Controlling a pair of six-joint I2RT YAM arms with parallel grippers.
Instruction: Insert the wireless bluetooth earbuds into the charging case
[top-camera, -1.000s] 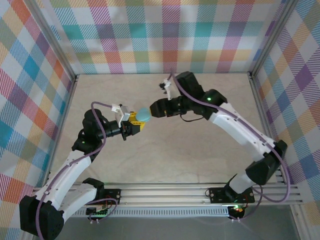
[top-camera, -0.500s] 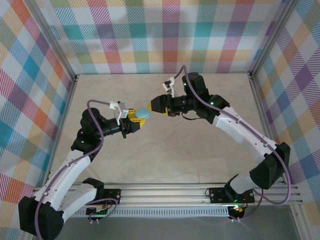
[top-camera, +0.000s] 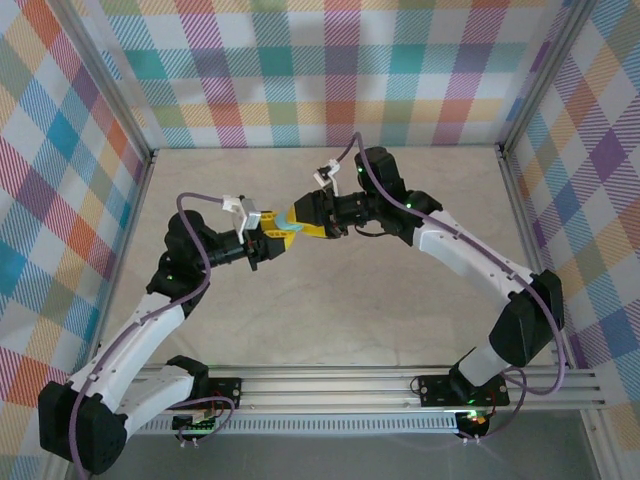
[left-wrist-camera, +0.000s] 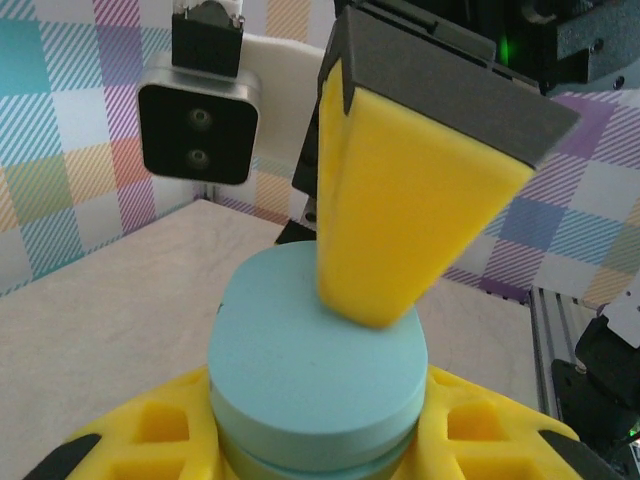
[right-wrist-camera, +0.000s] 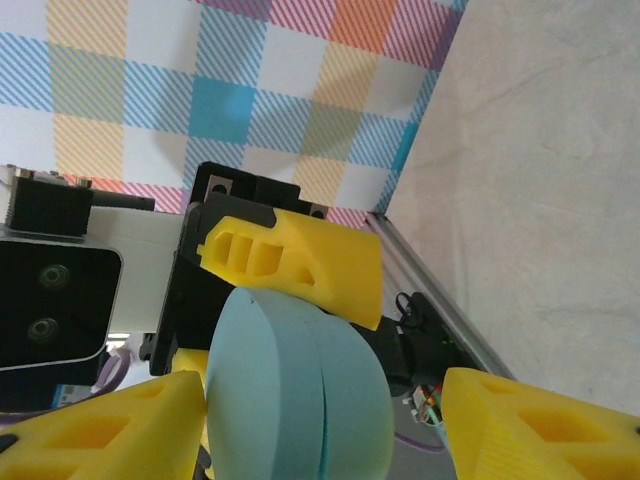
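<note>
My left gripper (top-camera: 272, 240) is shut on the charging case (top-camera: 289, 228), a closed light-blue oval held up above the table's middle. In the left wrist view the case (left-wrist-camera: 315, 350) sits between my yellow pads (left-wrist-camera: 490, 420), its flat lid facing up. The right gripper (top-camera: 300, 222) stands open and straddles the case from the right. In the right wrist view one right finger (right-wrist-camera: 120, 430) lies against the lid of the case (right-wrist-camera: 300, 400), and the other (right-wrist-camera: 540, 430) stands well off it. The earbuds are out of view.
A pale beige tabletop (top-camera: 400, 300) lies under both arms, fenced by plaid walls (top-camera: 320, 70) and aluminium rails (top-camera: 340, 385). The two arms meet tip to tip over the table's centre.
The right gripper has moved left onto the case, and its fingers now straddle it. The left gripper has risen slightly, still holding the case.
</note>
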